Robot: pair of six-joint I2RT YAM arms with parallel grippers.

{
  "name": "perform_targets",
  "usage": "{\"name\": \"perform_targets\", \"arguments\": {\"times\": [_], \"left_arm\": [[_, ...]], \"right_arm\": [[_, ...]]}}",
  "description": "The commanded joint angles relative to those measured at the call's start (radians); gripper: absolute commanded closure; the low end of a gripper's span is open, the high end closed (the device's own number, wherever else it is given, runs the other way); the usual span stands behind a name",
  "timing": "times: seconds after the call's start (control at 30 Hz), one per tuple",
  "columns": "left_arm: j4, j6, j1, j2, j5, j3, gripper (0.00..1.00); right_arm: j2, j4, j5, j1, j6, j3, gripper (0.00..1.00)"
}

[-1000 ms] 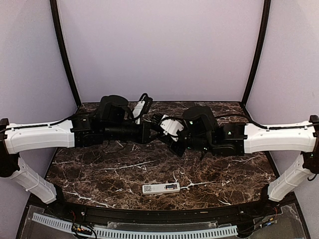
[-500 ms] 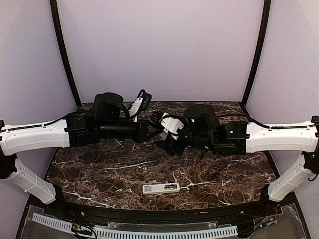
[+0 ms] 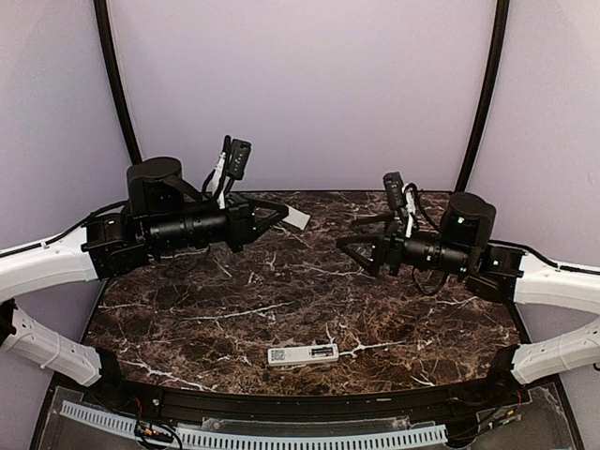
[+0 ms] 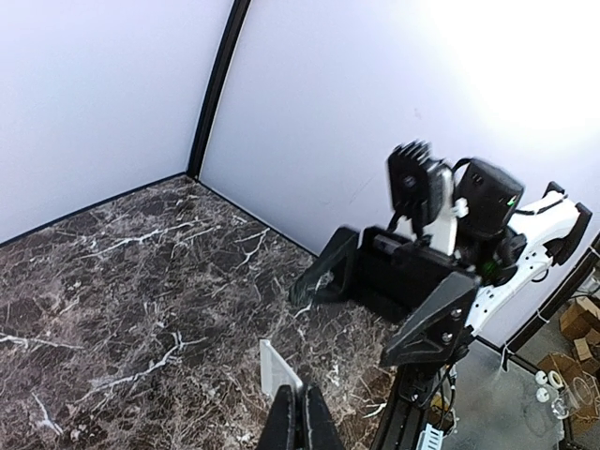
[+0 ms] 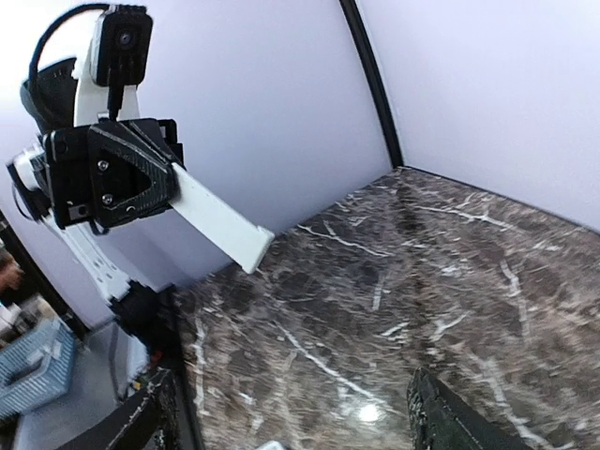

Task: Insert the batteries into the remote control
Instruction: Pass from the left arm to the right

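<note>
The remote control (image 3: 302, 354) lies flat near the table's front edge, white, with a label patch at its left end and a dark strip at its right. I cannot make out the batteries. My left gripper (image 3: 279, 214) hovers at the back left, shut on the edge of a thin white plastic plate (image 3: 297, 219). In the left wrist view the plate (image 4: 278, 370) sticks out above the shut gripper (image 4: 302, 427). In the right wrist view the same plate (image 5: 220, 220) juts from the left gripper (image 5: 173, 183). My right gripper (image 3: 352, 246) hangs open and empty at mid right, apart from the plate.
The dark marble table (image 3: 281, 300) is closed in by lilac walls and two black corner posts (image 3: 117, 94). A white cable strip (image 3: 253, 436) runs along the front edge. The right arm's open jaws (image 4: 375, 300) face the left wrist camera.
The two arms have drawn apart from the middle. The right gripper opened and let go of the white plate, which stayed in the left gripper and moved left and up.
</note>
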Motion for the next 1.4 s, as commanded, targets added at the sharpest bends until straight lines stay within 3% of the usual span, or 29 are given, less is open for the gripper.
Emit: {"name": "perform_targets", "arguments": {"times": [0.0, 0.23, 0.4, 0.83, 1.27, 1.37], "left_arm": [[0.111, 0.028, -0.002, -0.044, 0.049, -0.032, 1.0], [0.173, 0.004, -0.003, -0.061, 0.097, -0.044, 1.0], [0.192, -0.01, -0.007, -0.064, 0.121, -0.055, 1.0], [0.243, -0.032, -0.008, -0.064, 0.132, -0.082, 1.0], [0.243, -0.02, -0.006, -0.079, 0.119, -0.089, 1.0], [0.24, -0.019, -0.007, -0.083, 0.115, -0.095, 1.0]], "right_arm": [[0.046, 0.439, -0.172, -0.013, 0.374, -0.1, 0.22], [0.171, 0.6, -0.29, -0.01, 0.366, -0.004, 0.29], [0.243, 0.599, -0.337, -0.009, 0.334, 0.085, 0.37], [0.364, 0.713, -0.444, -0.007, 0.388, 0.167, 0.8], [0.408, 0.713, -0.495, -0.007, 0.425, 0.208, 1.0], [0.397, 0.706, -0.493, -0.007, 0.424, 0.205, 1.0]]}}
